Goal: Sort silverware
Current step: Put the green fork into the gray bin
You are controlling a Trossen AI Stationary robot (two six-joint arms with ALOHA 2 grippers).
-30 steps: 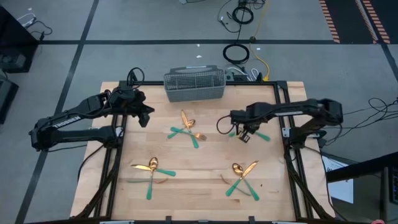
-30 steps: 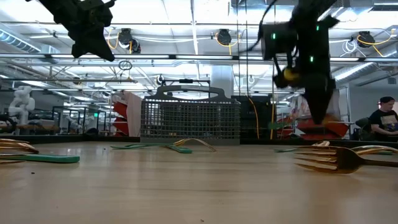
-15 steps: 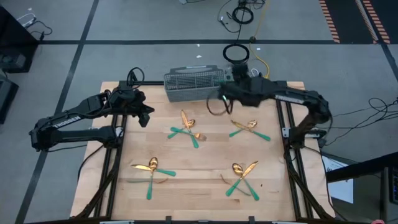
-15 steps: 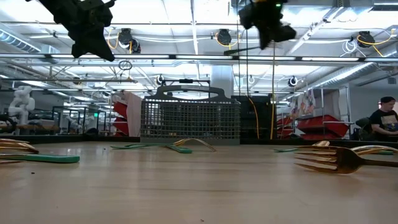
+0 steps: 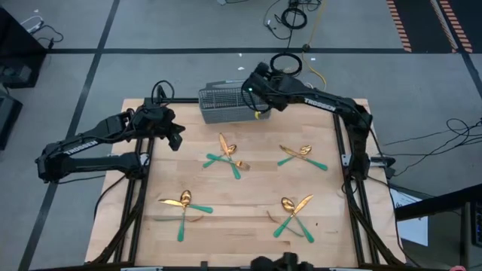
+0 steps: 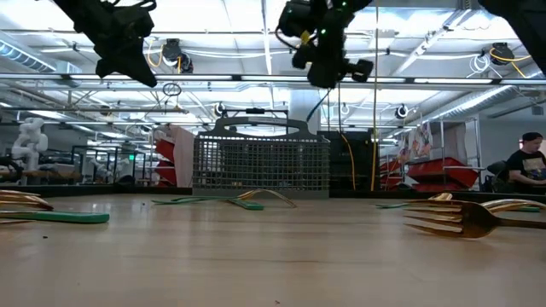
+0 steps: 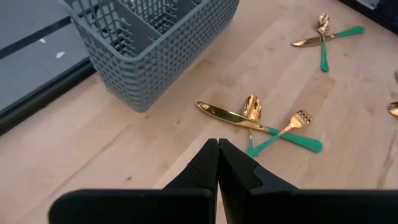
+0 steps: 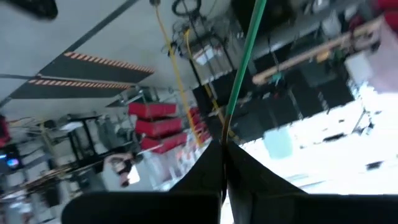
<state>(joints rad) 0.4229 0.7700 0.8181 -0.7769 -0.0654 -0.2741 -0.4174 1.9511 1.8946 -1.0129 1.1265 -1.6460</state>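
Note:
The silverware lies in four small crossed heaps of gold heads and teal handles: far middle (image 5: 226, 155), far right (image 5: 303, 156), near left (image 5: 183, 205) and near right (image 5: 294, 215). The grey mesh caddy (image 5: 235, 102) stands at the table's far edge. My right gripper (image 5: 254, 89) hangs high over the caddy's right end, shut on one teal-handled piece (image 8: 245, 56). My left gripper (image 5: 178, 143) hovers shut and empty above the table's far left, short of the far middle heap (image 7: 261, 121). My right gripper pinches the slim gold neck next to the teal handle (image 8: 227, 132) between its two shut fingers. The handle runs on straight past the fingertips. The piece's gold head does not show. It is lifted clear of the table, above the caddy (image 6: 260, 166).
Bare wood lies between the four heaps and along the table's middle. A fork (image 6: 465, 217) and a teal handle (image 6: 60, 217) lie close to the low camera. Cables lie on the floor behind the caddy. A person (image 6: 525, 166) sits far off in the room.
My right gripper has risen from the far right heap with the teal-handled piece. It has swung toward the far edge and the table's left, ending above the caddy, and its wrist has rolled. That heap now holds one piece fewer.

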